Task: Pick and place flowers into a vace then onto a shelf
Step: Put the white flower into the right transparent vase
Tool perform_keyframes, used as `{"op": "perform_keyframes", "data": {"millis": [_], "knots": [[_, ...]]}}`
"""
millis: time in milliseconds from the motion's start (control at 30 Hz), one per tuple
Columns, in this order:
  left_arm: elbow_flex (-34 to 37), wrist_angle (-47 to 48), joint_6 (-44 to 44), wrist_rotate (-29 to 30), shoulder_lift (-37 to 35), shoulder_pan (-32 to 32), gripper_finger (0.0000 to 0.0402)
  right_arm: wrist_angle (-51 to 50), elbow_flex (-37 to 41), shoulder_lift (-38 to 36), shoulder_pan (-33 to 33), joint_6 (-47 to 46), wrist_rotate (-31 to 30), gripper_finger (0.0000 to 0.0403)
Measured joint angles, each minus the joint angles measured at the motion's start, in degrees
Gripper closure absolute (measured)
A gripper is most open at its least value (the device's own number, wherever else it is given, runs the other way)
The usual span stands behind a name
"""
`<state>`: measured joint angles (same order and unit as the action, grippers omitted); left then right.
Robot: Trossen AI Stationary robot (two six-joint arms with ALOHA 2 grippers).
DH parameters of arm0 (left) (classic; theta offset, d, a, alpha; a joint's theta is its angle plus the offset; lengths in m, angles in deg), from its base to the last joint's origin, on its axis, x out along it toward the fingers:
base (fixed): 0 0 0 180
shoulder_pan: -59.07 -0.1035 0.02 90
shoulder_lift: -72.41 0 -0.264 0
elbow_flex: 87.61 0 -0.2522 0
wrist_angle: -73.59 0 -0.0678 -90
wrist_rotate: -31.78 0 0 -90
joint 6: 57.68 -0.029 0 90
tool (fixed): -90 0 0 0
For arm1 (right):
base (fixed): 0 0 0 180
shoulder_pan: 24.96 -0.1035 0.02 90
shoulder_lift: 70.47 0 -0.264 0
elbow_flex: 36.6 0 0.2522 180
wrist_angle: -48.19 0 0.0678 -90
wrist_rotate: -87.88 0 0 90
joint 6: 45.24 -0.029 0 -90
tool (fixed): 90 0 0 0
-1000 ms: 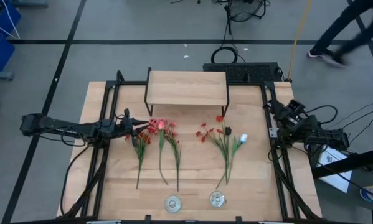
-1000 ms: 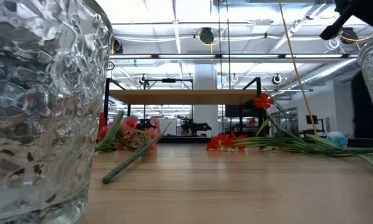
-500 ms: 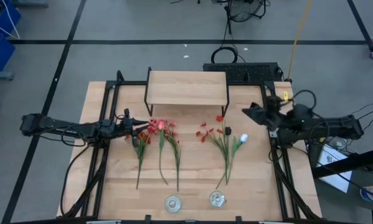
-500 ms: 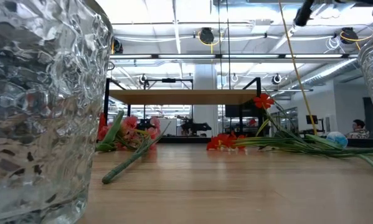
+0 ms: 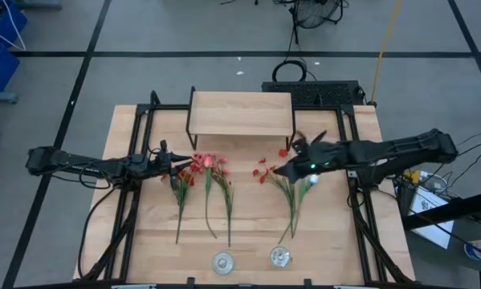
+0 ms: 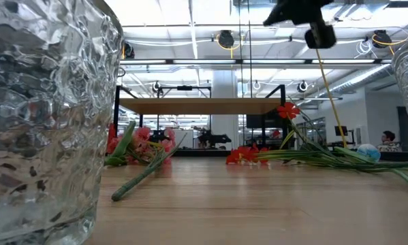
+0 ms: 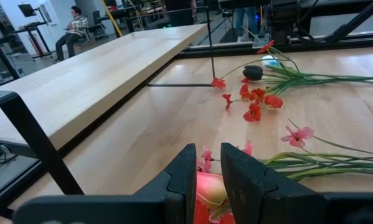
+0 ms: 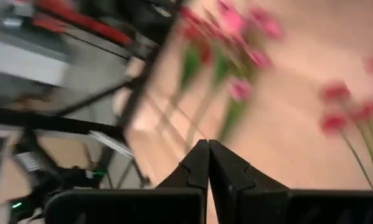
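Two groups of flowers lie flat on the table with their blossoms toward the shelf [image 5: 242, 112]. The left group [image 5: 206, 189] has red and pink blossoms; the right group [image 5: 291, 197] has red ones. My left gripper [image 5: 190, 165] is above the left group's blossoms, its fingers a narrow gap apart, and a pink blossom [image 7: 208, 188] shows in that gap. My right gripper [image 5: 282, 170] is shut and empty. It is high above the right group's blossoms, as the low view [image 6: 311, 17] shows. Two glass vases [image 5: 222, 262] [image 5: 281, 257] stand at the near edge. My left gripper comes in level from the table's left. The pink blossom [image 7: 208, 188] shows between its two fingers, but I cannot tell whether they touch it.
A small dark thing [image 7: 253, 71] and a white-and-blue thing [image 7: 270, 61] lie among the right group's blossoms. The shelf's black legs [image 5: 191, 120] stand just beyond the blossoms. Bare wood lies between the stems' ends and the vases.
My right arm has unfolded from its place at the table's right edge and swung toward the table's left. Its gripper is now high over the right group's blossoms. The flowers have not moved.
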<state>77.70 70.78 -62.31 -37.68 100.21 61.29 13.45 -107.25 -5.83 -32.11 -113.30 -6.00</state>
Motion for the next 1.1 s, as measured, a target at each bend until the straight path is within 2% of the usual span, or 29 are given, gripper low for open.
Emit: {"op": "perform_keyframes", "data": {"millis": [200,367,500,633,733,933,1100], "knots": [[0.0,-0.01,-0.02,0.0,0.0,0.0,0.0321,-14.48,-1.44,5.27,-3.12,-11.93,6.57,0.0403],[0.0,-0.05,-0.02,0.0,0.0,0.02,0.0321,-28.91,-1.2,5.4,-9.32,-21.16,3.47,0.0403],[0.0,-0.05,-0.02,0.0,0.0,0.0,0.0321,-25.83,2.28,5.46,-12.47,-25.85,1.12,0.0402],[0.0,-0.04,-0.02,0.0,0.0,0.0,0.0321,-23.82,6.83,6.6,-12.01,-33.52,7.06,0.0395],[0.0,-0.03,-0.02,0.0,0.0,0.0,0.0321,-25.64,8.85,8.03,-11.28,-33.36,9.92,0.0384],[0.0,-0.01,-0.02,0.0,0.0,0.0,0.0321,-26.06,10.37,10.7,-10.84,-33.65,6.85,0.0339],[0.0,-0.01,-0.02,0.0,0.0,0.02,0.0321,-25.58,10.35,13.21,-9.52,-32.06,6.8,0.0295]]}}
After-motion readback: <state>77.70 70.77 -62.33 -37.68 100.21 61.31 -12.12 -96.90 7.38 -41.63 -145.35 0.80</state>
